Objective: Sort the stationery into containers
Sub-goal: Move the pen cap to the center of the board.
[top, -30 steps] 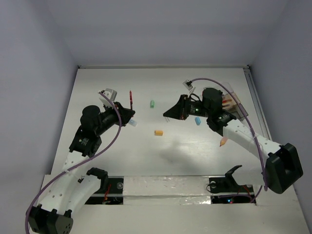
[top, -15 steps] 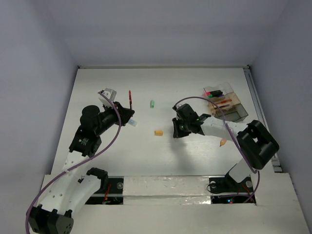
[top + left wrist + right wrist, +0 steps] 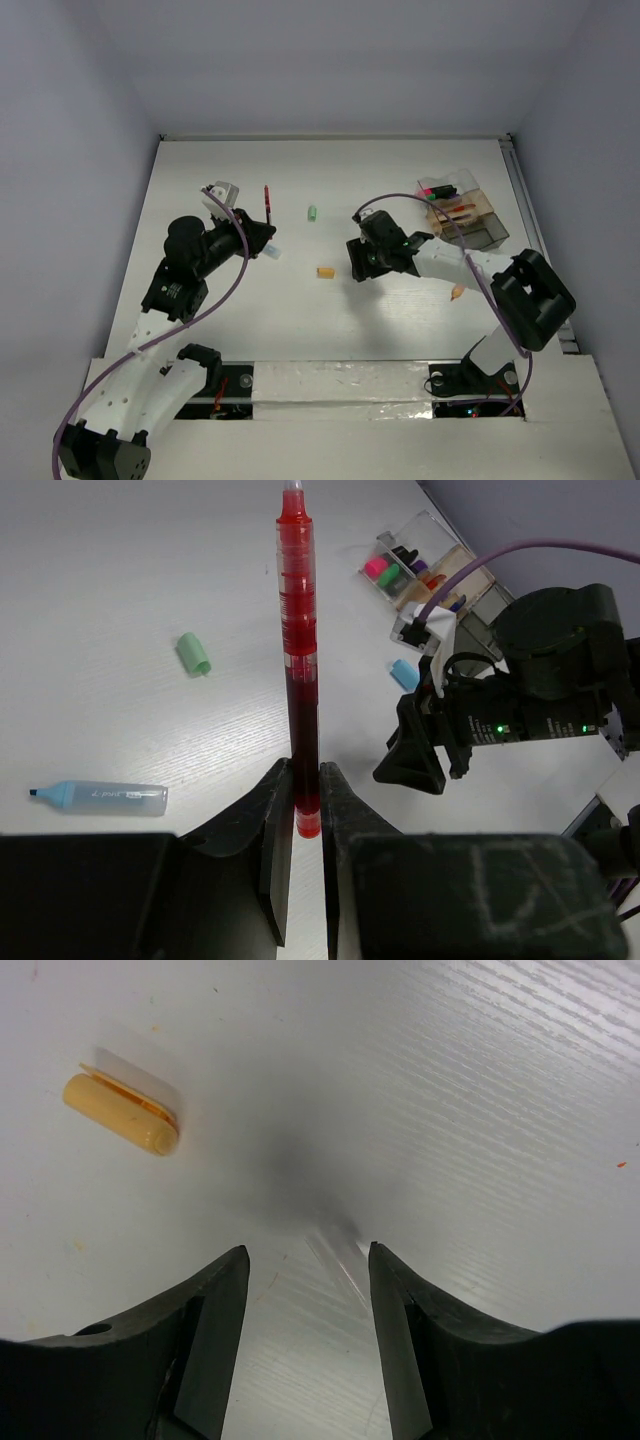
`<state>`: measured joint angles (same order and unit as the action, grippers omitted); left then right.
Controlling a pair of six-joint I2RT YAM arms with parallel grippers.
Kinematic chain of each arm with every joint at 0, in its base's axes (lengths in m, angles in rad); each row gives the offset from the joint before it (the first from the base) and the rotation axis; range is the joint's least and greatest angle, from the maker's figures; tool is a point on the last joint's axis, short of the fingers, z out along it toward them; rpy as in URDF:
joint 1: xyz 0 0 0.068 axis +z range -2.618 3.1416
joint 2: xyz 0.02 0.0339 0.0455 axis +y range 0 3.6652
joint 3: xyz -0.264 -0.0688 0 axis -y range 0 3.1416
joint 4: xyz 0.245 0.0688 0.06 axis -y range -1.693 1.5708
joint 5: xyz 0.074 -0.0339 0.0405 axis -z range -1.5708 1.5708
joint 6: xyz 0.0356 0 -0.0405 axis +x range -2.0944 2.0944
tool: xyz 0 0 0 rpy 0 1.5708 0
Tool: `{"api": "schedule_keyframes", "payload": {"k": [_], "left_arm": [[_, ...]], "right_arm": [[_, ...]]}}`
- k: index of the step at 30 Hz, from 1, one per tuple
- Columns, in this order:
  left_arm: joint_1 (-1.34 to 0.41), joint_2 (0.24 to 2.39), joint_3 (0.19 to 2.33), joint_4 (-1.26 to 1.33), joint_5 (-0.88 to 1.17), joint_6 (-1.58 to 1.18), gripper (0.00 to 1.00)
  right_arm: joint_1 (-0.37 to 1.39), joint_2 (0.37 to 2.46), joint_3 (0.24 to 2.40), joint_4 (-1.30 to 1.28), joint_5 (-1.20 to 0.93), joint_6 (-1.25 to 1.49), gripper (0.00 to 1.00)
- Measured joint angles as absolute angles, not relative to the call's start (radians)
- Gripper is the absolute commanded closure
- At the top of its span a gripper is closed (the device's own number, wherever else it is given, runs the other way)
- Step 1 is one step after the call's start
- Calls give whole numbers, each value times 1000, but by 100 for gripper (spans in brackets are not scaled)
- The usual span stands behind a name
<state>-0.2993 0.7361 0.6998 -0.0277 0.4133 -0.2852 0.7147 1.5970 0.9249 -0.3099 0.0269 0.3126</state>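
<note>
**Status: partly done.** The clear box point(image 3: 485, 232) is sitting in the upper right of the overhead view and is already holding stock. Pink and green highlighter ends are showing in its far compartment, and red-orange sticks are lying in the middle one. What the near compartment is holding cannot be made out.

**Left arm.** The left gripper point(image 3: 305, 810) is pinching the red pen point(image 3: 298, 660) near its lower end, with the fingers pressed against the barrel on both sides. The pen is standing straight up through the centre of the wrist view. In the overhead view it is showing left of centre, well apart from the box. I am rating this item as picked but not delivered.

**Right arm.** The right gripper point(image 3: 305, 1260) is hanging low over the table point(image 3: 480, 1080) with its jaws spread and nothing between them. The orange cap point(image 3: 121, 1113) is lying in the upper left of that wrist view, outside the jaws and untouched. In my judgement this is the next item being lined up.

**Outstanding on the table:**
- the orange cap, at the centre of the overhead view
- a green piece point(image 3: 312, 212), above it
- a light blue marker point(image 3: 100, 796), at the lower left of the left wrist view
- a blue cap point(image 3: 404, 673), just beside the right arm
- a small orange piece point(image 3: 457, 292), lying right of centre by that arm's forearm; its kind is too small to tell

Counting the pen, roughly six items are awaiting sorting.
</note>
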Motion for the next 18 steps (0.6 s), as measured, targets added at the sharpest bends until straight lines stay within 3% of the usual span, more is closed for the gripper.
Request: {"api": "schedule_keyframes", "payload": {"k": [3,18], "left_arm": [[-299,736,700,-28,413,-285,100],[-299,736,700,-28,414,-285,100]], "right_arm": [[715,1553,925,-313,23,310,35],[729,1463,798,-298,-202,411,32]]}}
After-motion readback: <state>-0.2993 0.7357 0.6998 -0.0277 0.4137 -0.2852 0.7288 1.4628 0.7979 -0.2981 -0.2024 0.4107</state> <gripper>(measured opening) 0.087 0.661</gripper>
